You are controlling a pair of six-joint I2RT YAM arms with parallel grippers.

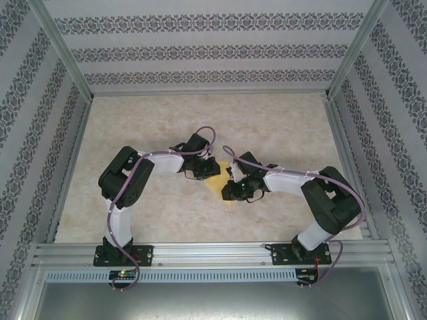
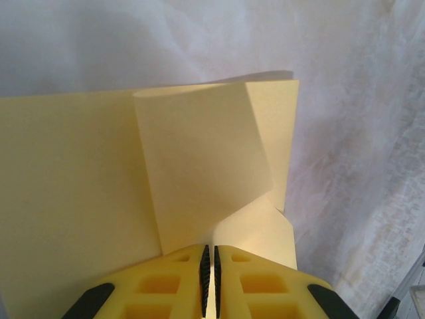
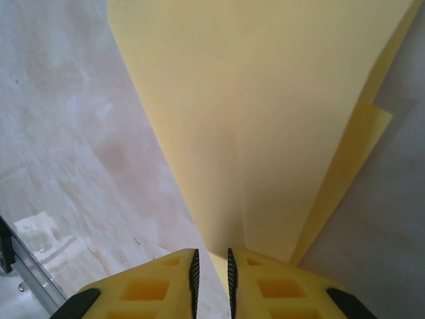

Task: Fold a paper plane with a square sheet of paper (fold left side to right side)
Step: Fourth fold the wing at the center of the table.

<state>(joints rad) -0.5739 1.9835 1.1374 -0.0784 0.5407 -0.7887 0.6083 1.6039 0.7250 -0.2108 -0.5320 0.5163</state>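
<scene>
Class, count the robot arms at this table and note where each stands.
2. The left arm is bolted near-left, the right arm near-right; both reach inward to the yellow paper sheet between them. None seems hidden.

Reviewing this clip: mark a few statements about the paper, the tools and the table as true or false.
1. The left tool is shut on the thin yellow-orange paper sheet. True.
2. The right tool hangs open, away from the paper. False: it pinches the paper's edge.
3. The paper is flat and unfolded. False: a flap is folded across it.
4. The paper is near the middle of the pale marbled table. True.
</scene>
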